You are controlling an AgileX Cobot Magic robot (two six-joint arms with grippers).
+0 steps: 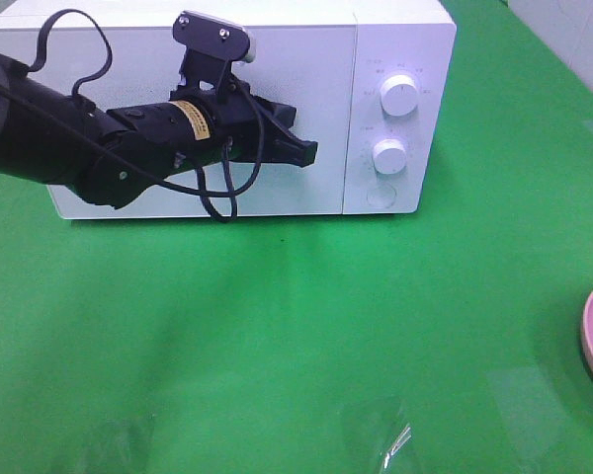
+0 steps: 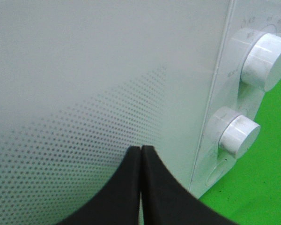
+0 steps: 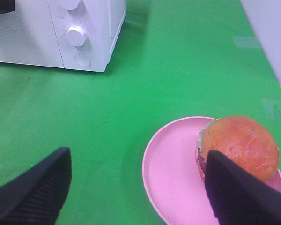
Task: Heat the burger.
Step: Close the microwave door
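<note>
Closed tight, the left end effector point(image 1: 306, 152) has its two black fingers point(image 2: 124, 187) pressed together with nothing between them, and its tip sits close against the dotted door of the white microwave point(image 1: 306, 59), near the door's edge beside the control panel; whether it touches the door cannot be told. Just beyond that edge are the upper knob point(image 1: 399, 97), the lower knob point(image 1: 389, 155) and a round button point(image 1: 381, 195) below them. The microwave door is shut. The right end effector point(image 3: 138, 187) hangs with its fingers spread wide and empty above the green surface point(image 1: 277, 326), well apart from the microwave. Beneath one of its fingers, the burger point(image 3: 241, 145) sits on the pink plate point(image 3: 171, 173), toward the plate's side away from the microwave, with its golden bun up and a bit of lettuce showing. In the high view only the plate's rim shows at the right edge.
</note>
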